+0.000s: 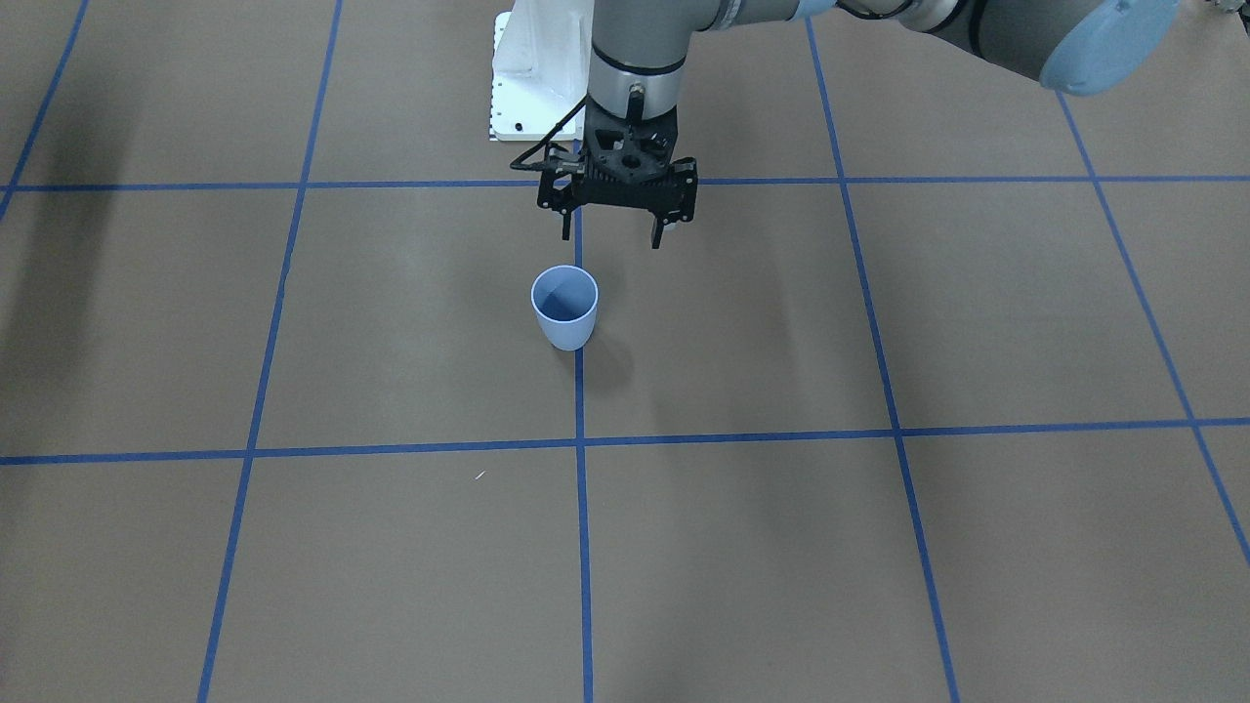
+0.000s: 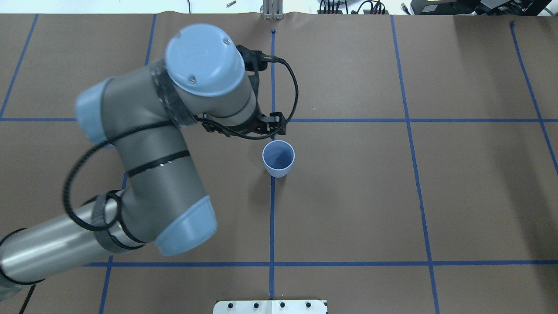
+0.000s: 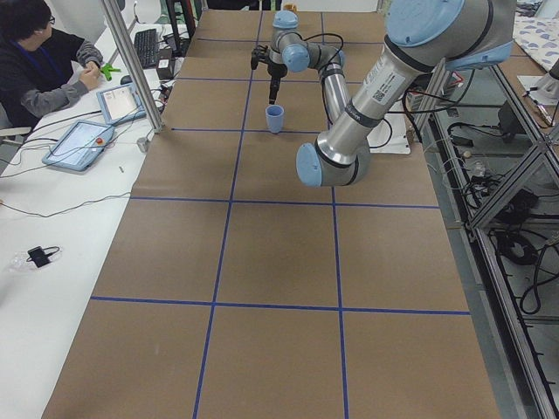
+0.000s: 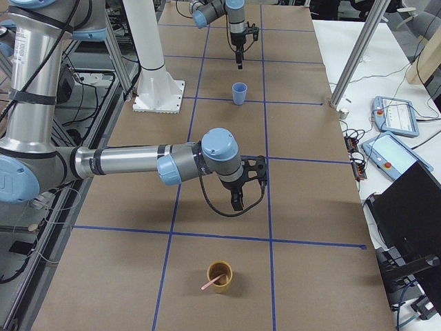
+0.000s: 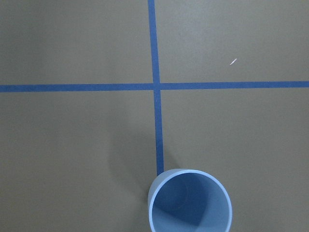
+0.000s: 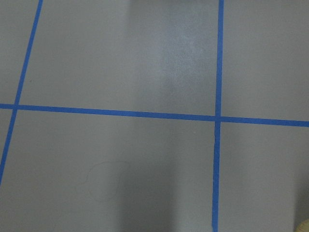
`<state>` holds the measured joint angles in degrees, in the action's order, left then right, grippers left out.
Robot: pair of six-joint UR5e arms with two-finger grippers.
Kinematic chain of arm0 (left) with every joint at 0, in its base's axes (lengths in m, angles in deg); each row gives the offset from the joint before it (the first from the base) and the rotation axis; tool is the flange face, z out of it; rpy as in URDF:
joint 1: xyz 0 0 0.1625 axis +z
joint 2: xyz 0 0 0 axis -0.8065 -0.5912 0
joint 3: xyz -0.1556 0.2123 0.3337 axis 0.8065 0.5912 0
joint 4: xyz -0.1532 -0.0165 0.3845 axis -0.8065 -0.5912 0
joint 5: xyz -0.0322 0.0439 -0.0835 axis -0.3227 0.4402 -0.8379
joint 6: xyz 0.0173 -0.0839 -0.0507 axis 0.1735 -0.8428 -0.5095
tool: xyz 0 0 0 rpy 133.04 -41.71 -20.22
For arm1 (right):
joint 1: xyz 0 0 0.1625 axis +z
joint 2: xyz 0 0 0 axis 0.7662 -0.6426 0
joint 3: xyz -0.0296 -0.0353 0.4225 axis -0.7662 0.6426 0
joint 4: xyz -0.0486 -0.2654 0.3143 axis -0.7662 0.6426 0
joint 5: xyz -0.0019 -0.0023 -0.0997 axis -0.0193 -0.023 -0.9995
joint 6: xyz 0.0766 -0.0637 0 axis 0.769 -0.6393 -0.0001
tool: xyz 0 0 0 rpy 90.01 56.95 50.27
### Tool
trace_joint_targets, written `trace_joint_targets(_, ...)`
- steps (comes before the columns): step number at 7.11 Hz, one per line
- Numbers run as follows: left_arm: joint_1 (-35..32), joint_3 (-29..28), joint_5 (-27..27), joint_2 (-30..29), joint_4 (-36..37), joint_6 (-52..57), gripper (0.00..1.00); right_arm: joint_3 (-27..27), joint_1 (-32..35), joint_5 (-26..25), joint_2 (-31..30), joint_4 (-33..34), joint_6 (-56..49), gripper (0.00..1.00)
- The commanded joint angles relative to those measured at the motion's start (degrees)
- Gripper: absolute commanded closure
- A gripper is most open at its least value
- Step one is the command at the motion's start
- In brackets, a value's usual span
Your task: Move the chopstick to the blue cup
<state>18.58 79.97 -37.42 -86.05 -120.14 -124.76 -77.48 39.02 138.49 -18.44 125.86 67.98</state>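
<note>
1. Slender pale pink chopstick. It stands in a small mustard-brown cup towards the right-hand end of the bench. Its long axis is slanted. The lower end sits inside the cup and the free end rises over the rim, leaning towards the robot's side and the near bench end. Nothing grips it.

2. Light blue tapered plastic cup. It is upright with its mouth open upwards, mid-bench, on a blue tape line just to the robot's side of a tape crossing. It is well apart from the mustard-brown cup and from every bench edge. Open brown paper surrounds it out to the next tape lines.

3. Left pincer, black. It hangs above the bench close by the blue cup, fingers pointing down, set apart and holding nothing.

4. Right pincer, black. It hangs high over the paper between the two cups, nearer the mustard-brown one. Only the side view shows it, so I cannot tell whether its fingers are apart or together.

5. White base plate, at the robot's edge behind the blue cup.
</note>
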Motion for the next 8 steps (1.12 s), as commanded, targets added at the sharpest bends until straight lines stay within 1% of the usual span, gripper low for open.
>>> trace_joint_targets(1, -13.3, 6.7, -6.2, 9.2, 5.8, 20.2, 0.02, 0.1, 0.1, -0.8, -0.8, -0.1, -0.6, 0.00)
trace_joint_targets(2, -21.6, 6.3, -10.3, 13.5, 5.9, 33.9, 0.02, 0.1, 0.2, -0.8, -1.7, -0.1, -0.9, 0.00)
trace_joint_targets(3, -29.3, 5.2, -13.6, 17.6, 5.9, 45.4, 0.02, 0.1, 0.3, -0.8, -2.4, -0.1, -1.6, 0.00)
trace_joint_targets(4, -36.7, 2.0, -18.5, 19.5, 6.1, 55.2, 0.02, 0.2, 0.6, -0.8, -3.1, -0.1, -3.2, 0.00)
trace_joint_targets(5, -44.4, -1.3, -24.7, 23.6, 5.9, 61.1, 0.02, 0.2, 1.3, -0.8, -3.7, -0.1, -3.5, 0.00)
trace_joint_targets(6, -50.5, -6.5, -26.7, 27.2, 5.2, 66.6, 0.02, 0.3, 2.3, -0.8, -4.6, 0.1, -5.8, 0.00)
trace_joint_targets(7, -53.7, -12.7, -26.3, 28.5, 5.3, 71.9, 0.02, 0.9, 4.0, -0.8, -5.5, 0.3, -8.6, 0.00)
trace_joint_targets(8, -57.2, -18.0, -26.7, 29.6, 4.7, 73.1, 0.02, 0.9, 5.3, -0.8, -6.9, 0.3, -10.4, 0.00)
